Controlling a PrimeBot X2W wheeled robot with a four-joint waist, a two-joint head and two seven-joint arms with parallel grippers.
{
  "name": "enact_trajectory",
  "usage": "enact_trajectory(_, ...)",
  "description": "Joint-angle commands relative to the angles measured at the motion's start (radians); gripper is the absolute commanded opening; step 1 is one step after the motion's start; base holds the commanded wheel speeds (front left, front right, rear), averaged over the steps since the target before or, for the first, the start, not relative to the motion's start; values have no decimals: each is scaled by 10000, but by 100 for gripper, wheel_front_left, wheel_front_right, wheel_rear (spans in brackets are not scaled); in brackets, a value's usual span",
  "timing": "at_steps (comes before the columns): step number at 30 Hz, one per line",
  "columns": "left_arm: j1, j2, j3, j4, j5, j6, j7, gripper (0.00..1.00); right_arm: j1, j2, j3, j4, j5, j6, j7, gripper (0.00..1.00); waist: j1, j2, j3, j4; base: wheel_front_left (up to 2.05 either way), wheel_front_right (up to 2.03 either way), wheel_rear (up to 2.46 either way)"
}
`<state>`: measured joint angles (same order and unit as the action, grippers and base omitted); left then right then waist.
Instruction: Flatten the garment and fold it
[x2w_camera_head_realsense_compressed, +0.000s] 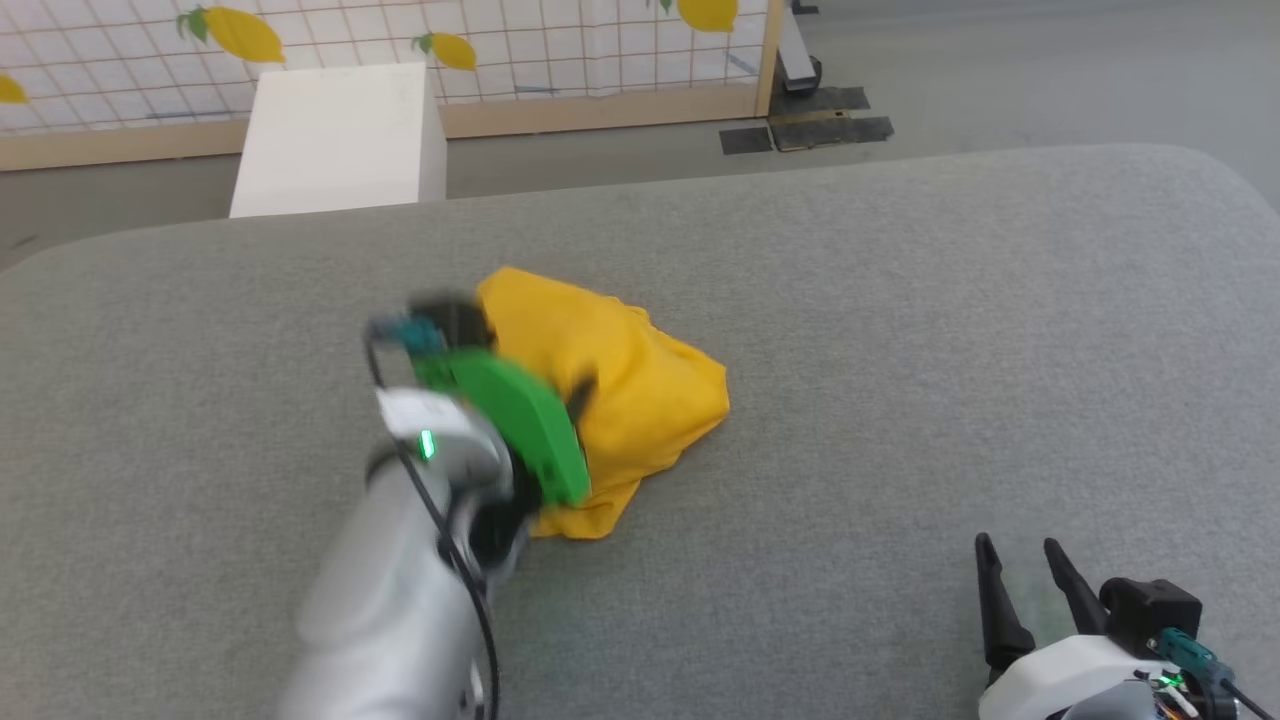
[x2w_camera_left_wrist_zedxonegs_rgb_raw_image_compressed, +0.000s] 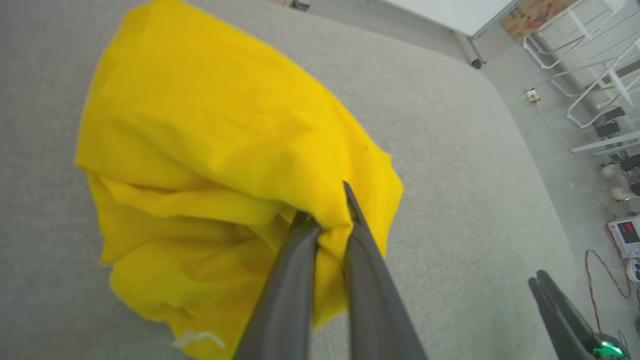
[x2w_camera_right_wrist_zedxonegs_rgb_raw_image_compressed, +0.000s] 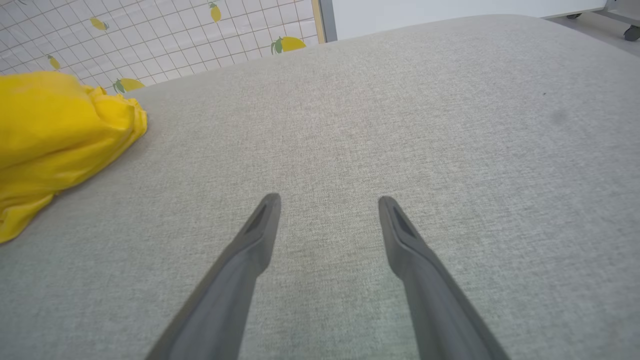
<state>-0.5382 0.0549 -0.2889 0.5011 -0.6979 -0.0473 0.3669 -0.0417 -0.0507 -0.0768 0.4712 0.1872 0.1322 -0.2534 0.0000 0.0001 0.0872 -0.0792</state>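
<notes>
Grey fabric surface (x2w_camera_head_realsense_compressed: 900, 300), white box (x2w_camera_head_realsense_compressed: 335, 140) behind — lemon-print grid wall (x2w_camera_head_realsense_compressed: 560, 40), grey floor (x2w_camera_head_realsense_compressed: 1000, 70)

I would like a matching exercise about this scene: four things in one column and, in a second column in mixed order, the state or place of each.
Things:
1. T-shirt
2. left gripper
3. right gripper
4. white box

States or places:
A. open, over the bare grey surface
B. beyond the far edge of the grey surface
C. crumpled in a heap
D. shut on the T-shirt

Pairs: 1-C; 2-D; 3-A; 4-B
</notes>
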Motion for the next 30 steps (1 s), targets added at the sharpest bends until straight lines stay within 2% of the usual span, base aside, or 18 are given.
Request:
enact_trajectory(1,360,-16,-238,300,-59,136,184,0,-61,5,99,20,64,-15,-73,100,0,-1,88,-110,0,0,0)
enact_trajectory(4,1024,-33,-860,1067,-116,370,820,0,-56,5,149,32,78,-15,-77,100,0,-1,66,-22,0,0,0)
enact_trajectory(8,1332,-41,-1152,1324,-375,524,856,0,-42,5,135,16,48,-15,-80,100,0,-1,-22,242,0,0,0)
enact_trajectory(10,1260,-43,-1110,1009,-868,529,662,100,-30,5,88,-18,-6,-15,-81,100,0,-1,-85,425,0,0,0)
enact_trajectory(17,910,-19,-338,-747,-2269,725,116,100,-89,5,105,-73,14,-15,-82,100,0,-1,-470,985,0,0,0)
enact_trajectory(20,980,293,323,-1580,-2408,865,-437,100,-141,5,279,-67,57,-15,-82,100,0,-1,-686,1148,0,0,0)
enact_trajectory(27,1924,1292,1762,-2818,-1858,1059,-2649,100,-329,5,517,-111,210,-15,-78,100,0,-1,-1034,1407,0,0,0)
enact_trajectory(30,2590,1944,1940,-3113,-786,1233,-3843,100,-444,5,595,-137,231,-15,-32,100,0,-1,-1098,1485,0,0,0)
